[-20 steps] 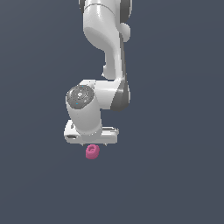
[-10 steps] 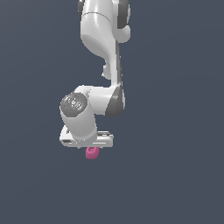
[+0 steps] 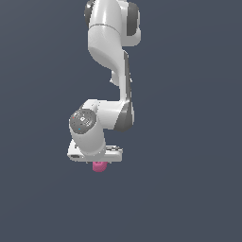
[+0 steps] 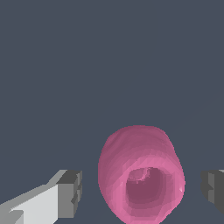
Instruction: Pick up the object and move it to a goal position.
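The object (image 4: 140,179) is a small pink rounded lump with a hollow in its middle. In the wrist view it sits between my two fingers, with a gap on each side. One grey finger pad (image 4: 70,192) stands to one side and the other pad (image 4: 213,190) at the frame's edge. My gripper (image 4: 142,192) is open around the object. In the exterior view the object (image 3: 99,166) peeks out just beneath the white hand (image 3: 94,153), which hides its upper part and the fingers.
The white arm (image 3: 111,56) bends on its way up from the hand. Everything around is a plain dark grey surface (image 3: 189,189) with no other objects or edges in view.
The hand has come down over the pink object, which now shows only partly below it. The object itself has stayed in place.
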